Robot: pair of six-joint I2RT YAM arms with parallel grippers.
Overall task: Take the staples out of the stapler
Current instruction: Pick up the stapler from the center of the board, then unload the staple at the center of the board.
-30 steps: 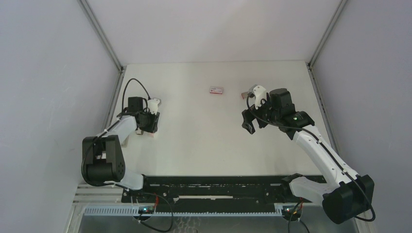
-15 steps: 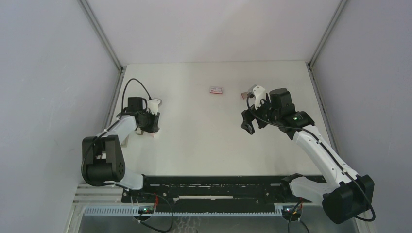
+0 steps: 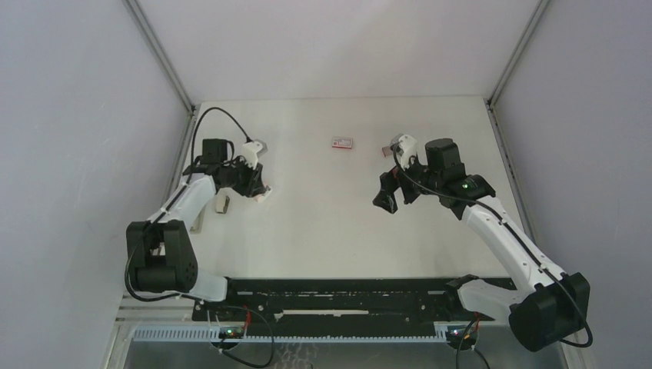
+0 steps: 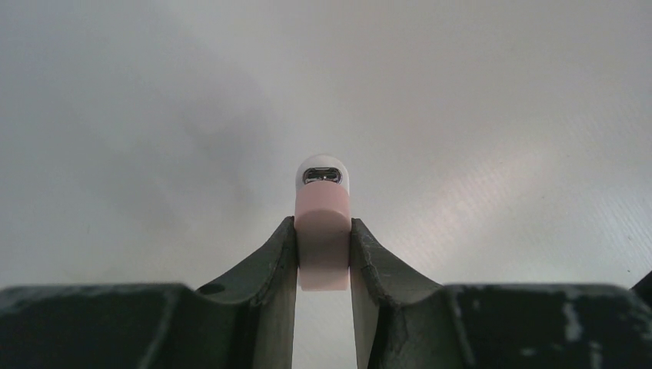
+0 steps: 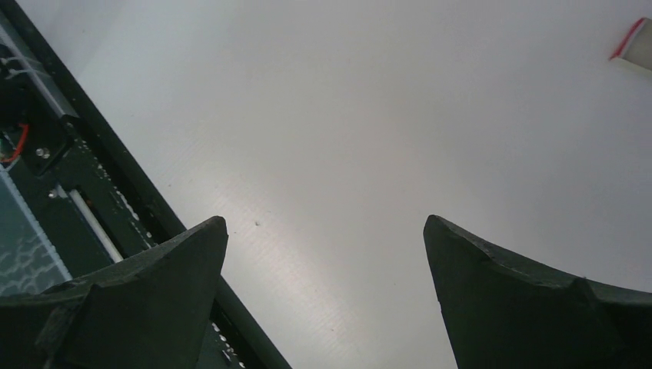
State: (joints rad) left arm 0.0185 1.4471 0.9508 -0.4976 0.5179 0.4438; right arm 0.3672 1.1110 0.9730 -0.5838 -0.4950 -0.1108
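Note:
My left gripper (image 4: 323, 224) is shut on a small pink stapler (image 4: 323, 231). The stapler's rounded white nose points away from me and shows a dark slot with a metal glint (image 4: 323, 175). From above, the left gripper (image 3: 258, 192) hangs over the left part of the table, holding the stapler (image 3: 264, 197). A small pale block (image 3: 223, 204) lies on the table just left of it; I cannot tell what it is. No staples can be made out. My right gripper (image 3: 388, 197) is open and empty, its jaws wide apart (image 5: 323, 223) over bare table.
A flat red-and-white box (image 3: 342, 142) lies at the far middle of the table. A second small red-edged piece (image 3: 382, 150) sits behind the right wrist and also appears in the right wrist view (image 5: 634, 40). The black rail (image 3: 346, 292) runs along the near edge.
The left gripper has risen and moved right and farther away with the stapler, uncovering the pale block on the table. The right gripper has shifted slightly left.

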